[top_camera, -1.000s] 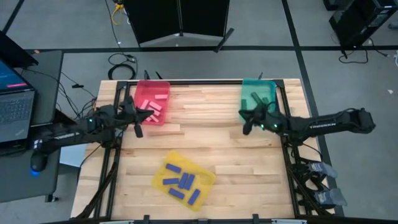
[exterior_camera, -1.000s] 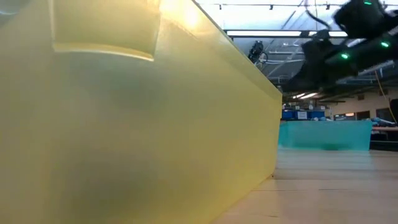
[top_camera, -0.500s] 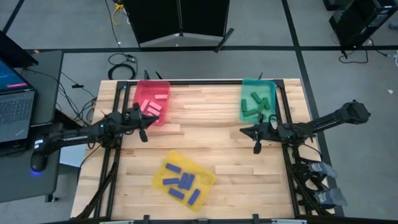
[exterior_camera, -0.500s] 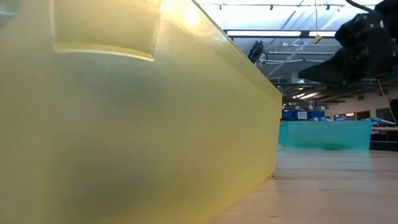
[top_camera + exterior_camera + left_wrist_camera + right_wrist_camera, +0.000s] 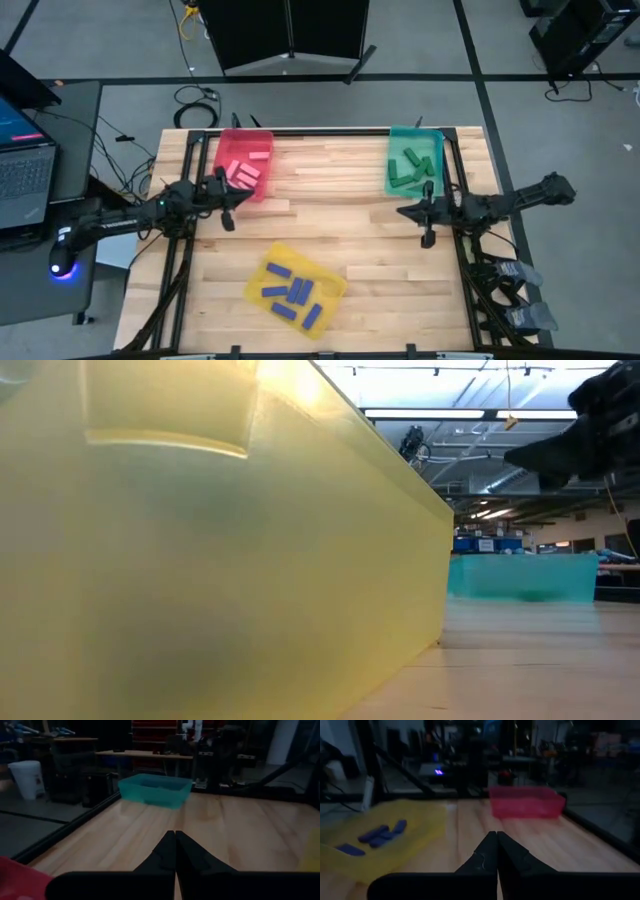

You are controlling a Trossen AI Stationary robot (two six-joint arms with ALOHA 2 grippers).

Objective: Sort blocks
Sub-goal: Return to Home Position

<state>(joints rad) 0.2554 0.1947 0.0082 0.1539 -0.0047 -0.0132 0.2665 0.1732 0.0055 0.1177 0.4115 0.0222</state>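
Observation:
Pink blocks (image 5: 243,172) lie in the red tray (image 5: 262,143) at the table's far left. Green blocks (image 5: 411,166) lie in the teal tray (image 5: 392,150) at the far right. Blue blocks (image 5: 292,293) lie in the yellow tray (image 5: 257,288) near the table's near edge. My left gripper (image 5: 226,205) hovers just near of the red tray, shut and holding nothing (image 5: 175,847). My right gripper (image 5: 417,213) hovers near of the teal tray by the right edge, shut and holding nothing (image 5: 497,847).
Bare wooden table top (image 5: 340,215) lies between the three trays. In the low view the yellow tray's wall (image 5: 200,560) fills most of the picture. A laptop (image 5: 22,160) sits on a side stand left of the table, and cables (image 5: 195,98) lie beyond the far edge.
My right gripper has drawn back from over the teal tray toward the table's near and right edges. My left gripper has moved a little toward the near edge, away from the red tray. No block has moved.

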